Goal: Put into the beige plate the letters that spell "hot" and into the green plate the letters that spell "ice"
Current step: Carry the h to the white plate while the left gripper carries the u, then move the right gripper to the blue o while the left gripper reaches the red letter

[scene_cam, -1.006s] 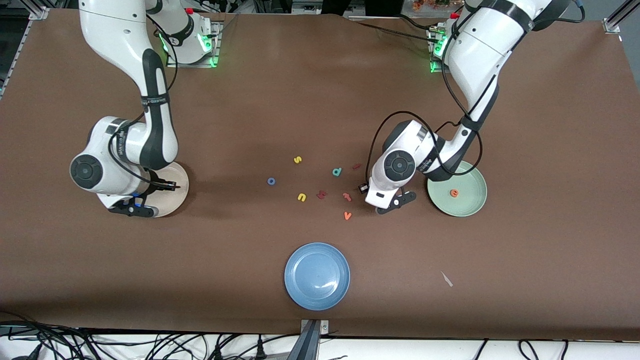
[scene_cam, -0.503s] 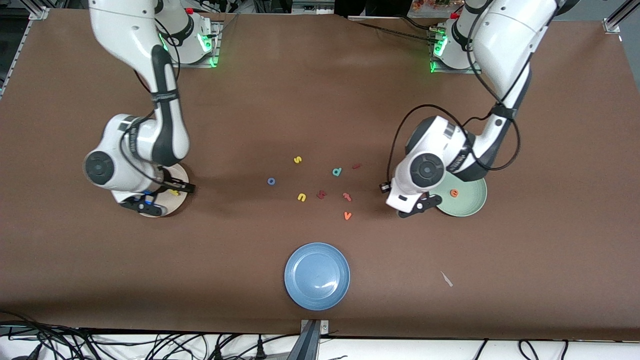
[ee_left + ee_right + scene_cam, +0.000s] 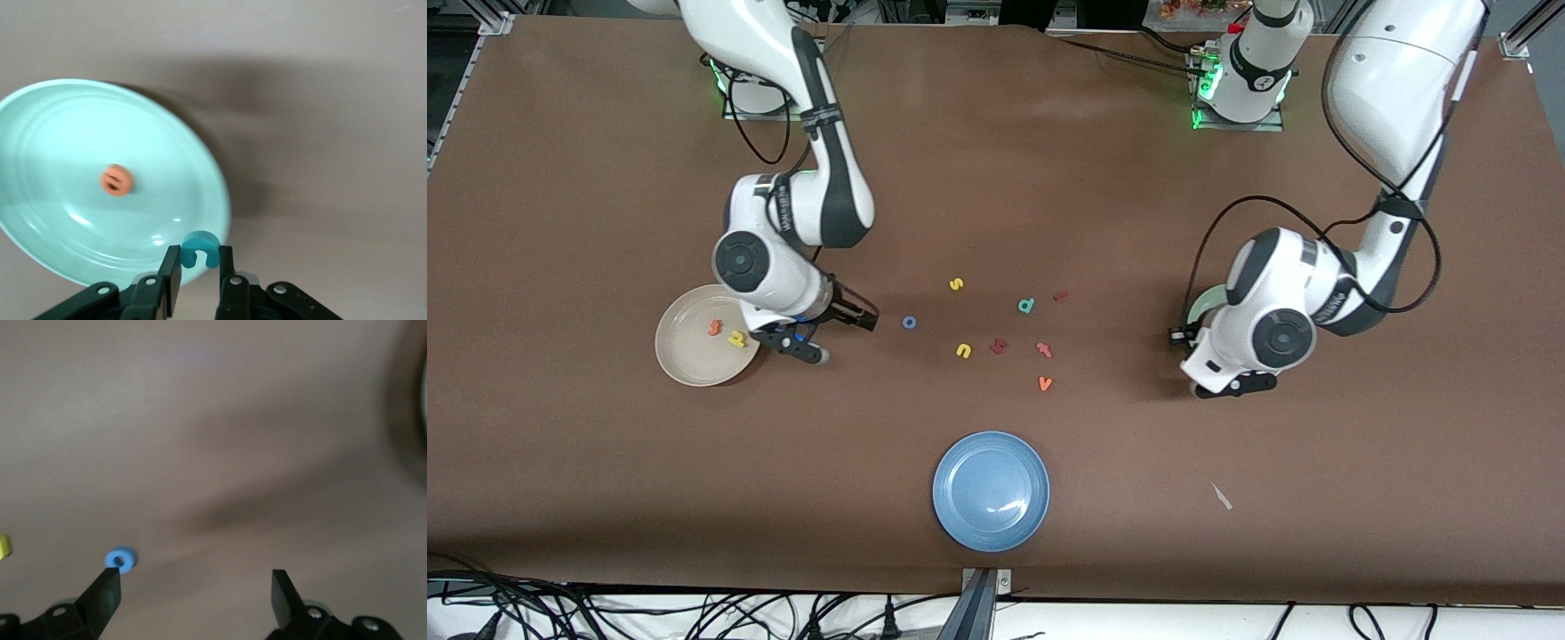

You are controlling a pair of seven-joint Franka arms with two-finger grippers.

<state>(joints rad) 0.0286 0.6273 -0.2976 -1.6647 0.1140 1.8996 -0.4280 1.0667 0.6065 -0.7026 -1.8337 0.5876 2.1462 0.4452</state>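
Blue plate (image 3: 991, 491) nearest the front camera, nothing in it. Next, loose letters mid-table: orange "v" (image 3: 1045, 383), yellow "n" (image 3: 963, 351), dark red letter (image 3: 999, 346), pinkish-red "t" (image 3: 1043, 349), teal "d" (image 3: 1027, 306), yellow "s" (image 3: 956, 284). Blue "o" (image 3: 909, 323) lies on the bare cloth toward the right arm's end of that cluster. Right gripper (image 3: 824, 334) hangs over the cloth between the beige plate (image 3: 680, 360) and the "o", fingers spread wide, grasping nothing; in its wrist view the "o" (image 3: 120, 559) sits just off one fingertip (image 3: 110, 577), outside the gap. Beige plate holds orange "t" (image 3: 714, 328) and yellow "h" (image 3: 736, 339). Left gripper (image 3: 197, 259) pinches the teal "c" (image 3: 200, 248) between its fingers, over the green plate's rim (image 3: 215, 175); orange "e" (image 3: 116, 180) lies in that plate.
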